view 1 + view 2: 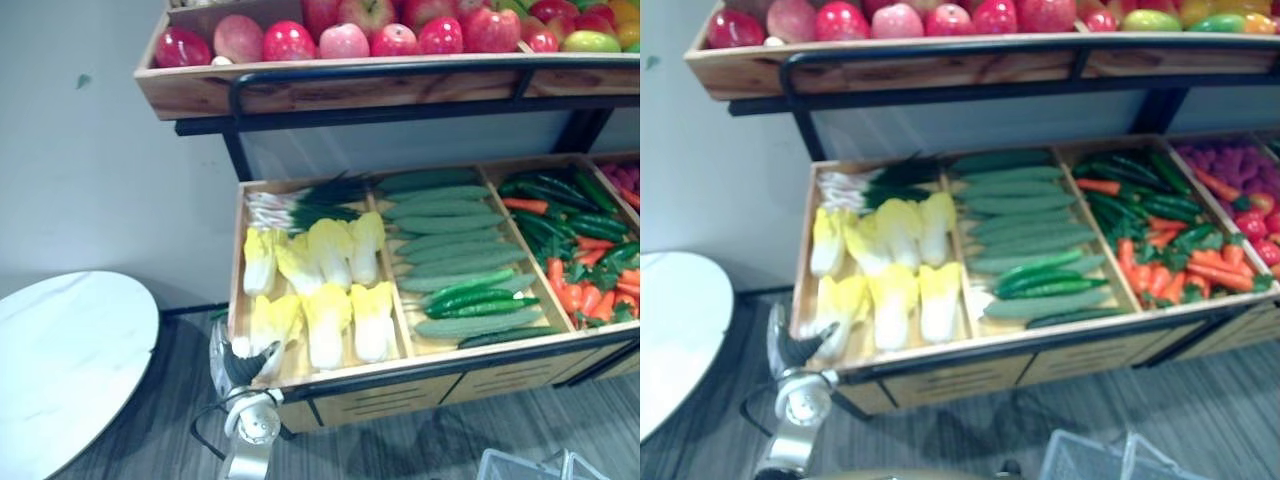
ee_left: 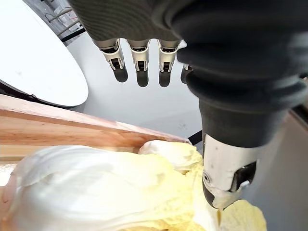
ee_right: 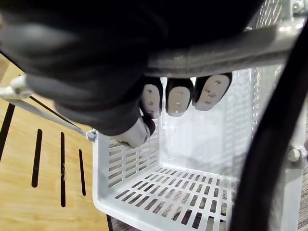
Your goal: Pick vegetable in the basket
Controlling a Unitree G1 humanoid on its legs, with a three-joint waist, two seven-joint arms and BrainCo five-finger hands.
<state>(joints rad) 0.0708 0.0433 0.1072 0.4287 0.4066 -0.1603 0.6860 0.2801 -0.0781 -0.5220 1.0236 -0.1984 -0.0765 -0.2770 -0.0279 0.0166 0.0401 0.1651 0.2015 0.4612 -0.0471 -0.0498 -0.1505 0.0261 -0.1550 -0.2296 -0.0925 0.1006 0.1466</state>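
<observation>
Lying front-to-back, cabbage (image 1: 275, 325) aims white base at left robot hand (image 1: 252, 362).

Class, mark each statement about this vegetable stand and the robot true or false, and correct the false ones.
1. The left hand is open above the cabbages. True.
2. A cucumber already lies in the white basket. False: the part of the basket that shows holds nothing.
3. The right hand has its fingers curled round the basket's handle. True.
4. The cucumbers lie in the compartment to the left of the cabbages. False: they lie in the compartment to the right of them.
5. Apples fill the shelf above the vegetables. True.
</observation>
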